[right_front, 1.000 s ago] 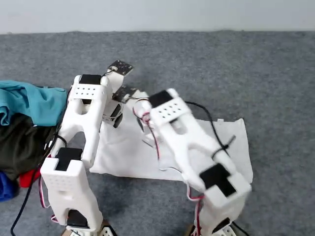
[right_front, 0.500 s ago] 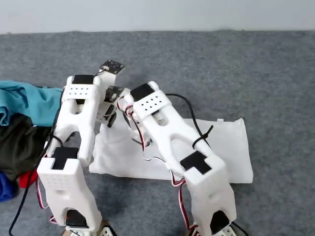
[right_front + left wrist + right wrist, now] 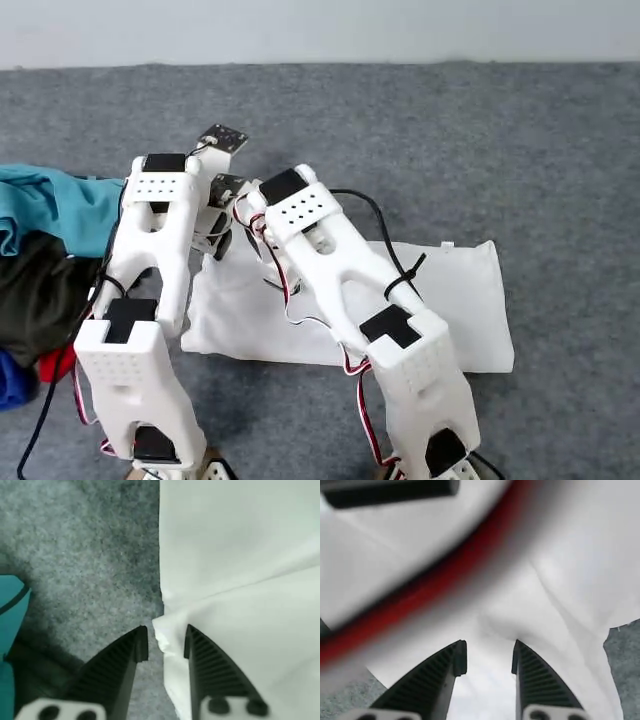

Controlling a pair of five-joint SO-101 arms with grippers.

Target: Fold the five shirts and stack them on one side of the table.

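Barely begun: 1 white shirt [image 3: 440, 300] flat at mid-table, left gripper [image 3: 165, 642] parted at its far-left corner and right gripper parted over its left-middle, heap [image 3: 40, 280] of 4 others unfolded at left, nothing stacked.

Tabletop: grey felt-like cover [image 3: 520, 140], speckled nap, spread edge to edge in high view. On the far side, well beyond both claws, it meets a pale, plain wall [image 3: 320, 30] in one straight line; wall whitish, flat, unmarked. Light is soft & even, shadows weak w/ blurry edges. Left wrist view: same grey cover lies just beside left claw [image 3: 165, 641], on the side of one finger, & gets darker close to that finger. Right wrist view: small bits of cover show well out to either side of right claw [image 3: 489, 656].
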